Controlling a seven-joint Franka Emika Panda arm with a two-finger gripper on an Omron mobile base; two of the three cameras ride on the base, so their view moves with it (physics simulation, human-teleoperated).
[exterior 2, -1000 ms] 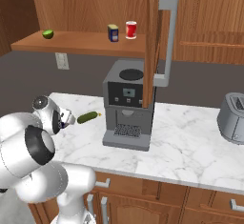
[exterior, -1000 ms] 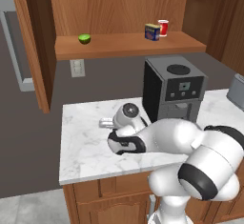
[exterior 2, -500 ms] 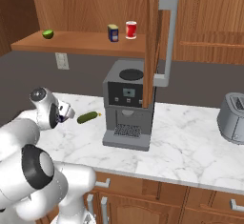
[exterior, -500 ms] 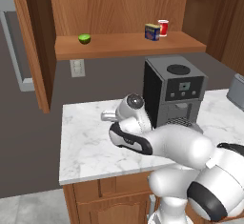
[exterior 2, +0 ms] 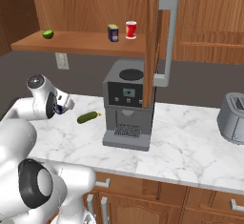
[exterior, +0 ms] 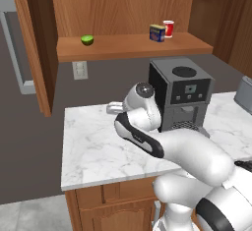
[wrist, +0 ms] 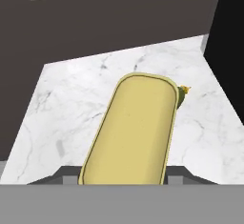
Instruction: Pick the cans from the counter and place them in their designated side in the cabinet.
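One can (wrist: 133,127) fills the middle of the hand view, its yellow top toward the camera, held between my fingers. My gripper (exterior 2: 64,105) is shut on it, lifted above the left part of the marble counter (exterior 2: 190,142). From the left base view the gripper (exterior: 114,108) points away to the left, in front of the wall. A second can (exterior: 157,32), dark blue with a yellow label, stands on the cabinet (exterior: 123,45) shelf, right of centre; it is also in the right base view (exterior 2: 113,33).
A red-and-white can (exterior 2: 131,29) stands beside the shelved can; a lime (exterior 2: 47,34) lies at the shelf's left. A green pickle (exterior 2: 88,117) lies on the counter, just beyond the held can. Coffee machine (exterior 2: 126,104) mid-counter, toaster (exterior 2: 233,118) right, open cabinet door (exterior 2: 155,37) above.
The arm has lifted the hand and the can higher above the counter, a little toward the wall. The things on the shelf have not moved.
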